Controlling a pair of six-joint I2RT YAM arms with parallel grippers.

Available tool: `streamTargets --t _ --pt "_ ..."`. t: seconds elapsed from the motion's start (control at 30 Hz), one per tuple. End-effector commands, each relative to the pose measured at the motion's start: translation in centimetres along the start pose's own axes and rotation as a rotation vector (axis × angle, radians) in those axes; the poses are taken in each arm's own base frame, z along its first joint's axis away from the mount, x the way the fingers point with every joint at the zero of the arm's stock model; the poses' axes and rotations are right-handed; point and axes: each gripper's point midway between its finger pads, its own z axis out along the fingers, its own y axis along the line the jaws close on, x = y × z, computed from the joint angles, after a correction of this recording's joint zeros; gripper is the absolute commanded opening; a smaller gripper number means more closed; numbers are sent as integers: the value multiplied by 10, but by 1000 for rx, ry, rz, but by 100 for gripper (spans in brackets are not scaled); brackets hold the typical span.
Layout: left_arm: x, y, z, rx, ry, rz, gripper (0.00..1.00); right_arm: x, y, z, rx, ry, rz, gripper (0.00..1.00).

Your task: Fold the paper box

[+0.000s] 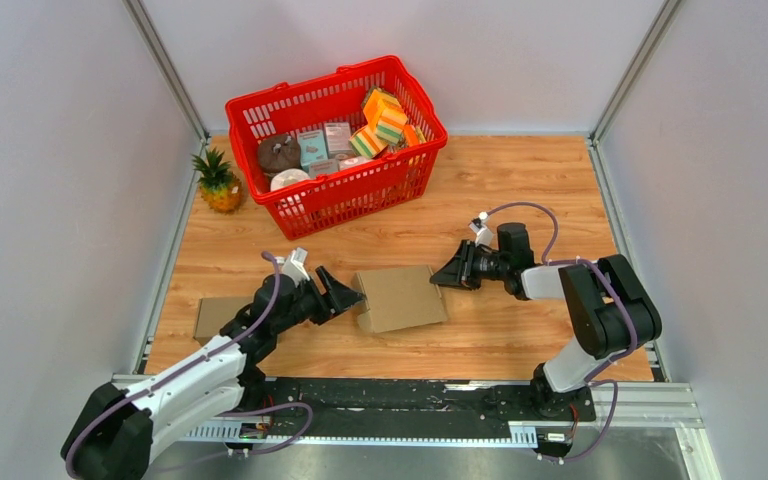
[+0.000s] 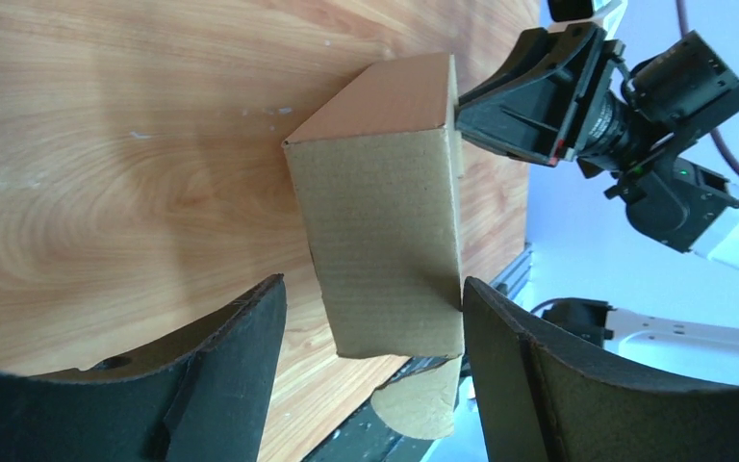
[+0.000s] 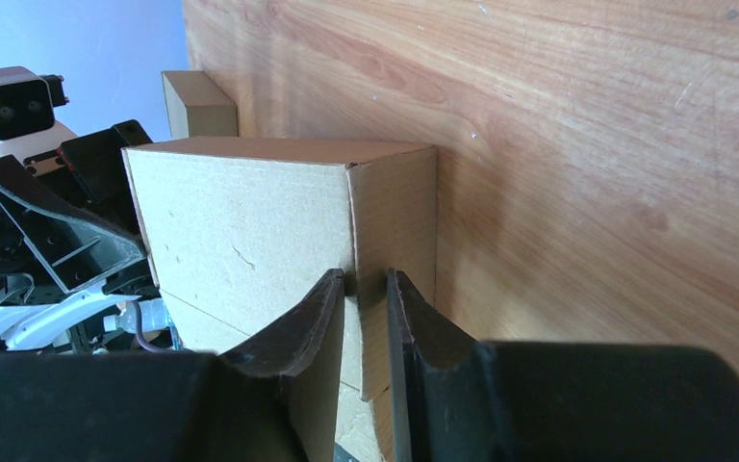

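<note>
Left gripper (image 1: pixel 343 290): jaws spread wide, gripping nothing. The cardboard box (image 1: pixel 398 298) lies on the table (image 1: pixel 520 330), with its near end just inside the fingertips. At the box's opposite end is the right gripper (image 3: pixel 366 298), jaws nearly together and pinched on an edge flap. A second cardboard box (image 1: pixel 218 315) lies behind the left jaws. Well beyond both are a red basket (image 1: pixel 360 195) and a pineapple (image 1: pixel 220 182).

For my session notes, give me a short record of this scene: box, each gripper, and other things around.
box: paper box, partly formed, between the arms
left gripper: open, box end between its fingers
right gripper: closed on the box's edge
others: second cardboard box, red basket with items, pineapple
</note>
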Motion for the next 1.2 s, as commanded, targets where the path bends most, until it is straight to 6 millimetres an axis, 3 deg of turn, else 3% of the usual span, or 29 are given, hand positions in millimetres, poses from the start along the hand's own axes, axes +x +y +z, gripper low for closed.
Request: streamTargets --t 0.0,0.13,0.5,0.73,0.8,0.93,1.17 --pt "-13 -34 4 151 -36 -26 75 4 -14 2 40 -2 12 24" --pt "-19 -51 3 228 -63 -31 75 5 -14 2 40 -3 11 23" --pt "-11 -32 16 90 11 -92 77 2 -13 2 39 -6 7 23" --pt "-8 -43 26 116 68 -112 77 1 -12 3 37 -9 14 22" --pt "-7 -40 25 105 67 -107 77 1 -13 3 40 -10 14 22" --pt "-11 -16 10 -25 2 -47 77 2 -14 3 48 -9 13 22" --pt "-12 -14 6 -34 -10 -59 77 4 -18 4 50 -5 27 21"
